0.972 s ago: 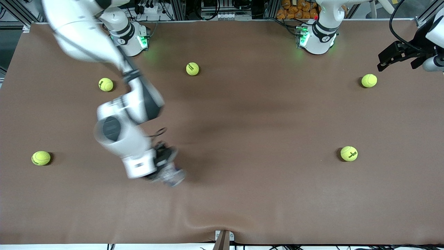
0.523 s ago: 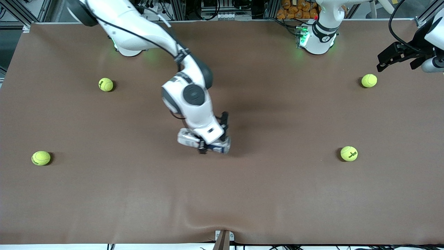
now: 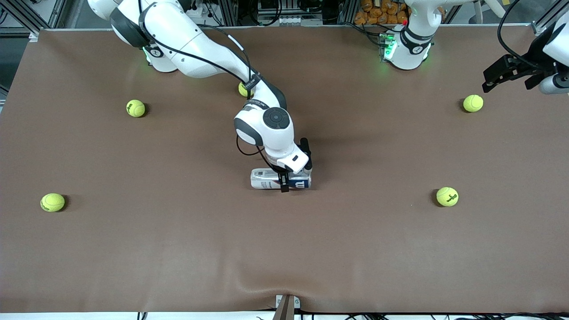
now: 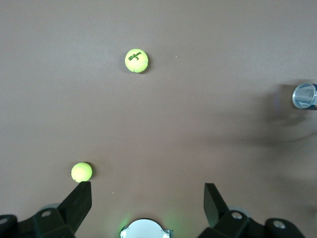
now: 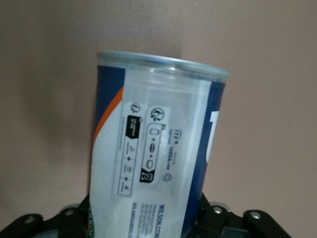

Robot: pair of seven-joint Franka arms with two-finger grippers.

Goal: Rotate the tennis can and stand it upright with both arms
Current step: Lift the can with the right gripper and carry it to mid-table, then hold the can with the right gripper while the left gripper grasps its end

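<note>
The tennis can (image 3: 263, 178) lies on its side on the brown table (image 3: 355, 249) near the middle, with its white and dark-blue label facing up. My right gripper (image 3: 284, 180) reaches down over the can's middle and is shut on it, one finger against each side. In the right wrist view the tennis can (image 5: 158, 148) fills the gap of the right gripper (image 5: 146, 220), its silver rim pointing away. My left gripper (image 3: 506, 73) waits open in the air at the left arm's end of the table. The left wrist view shows the left gripper (image 4: 147, 198) with nothing between its fingers, and the can's round end (image 4: 304, 95) farther off.
Several yellow-green tennis balls lie scattered on the table: one (image 3: 135, 108) and another (image 3: 52, 202) toward the right arm's end, one (image 3: 447, 196) and another (image 3: 473, 103) toward the left arm's end. The right forearm partly hides a ball (image 3: 242, 90).
My right arm has swung the can from a spot nearer the front camera to the table's middle. The can now lies level on the table. The left arm has not moved.
</note>
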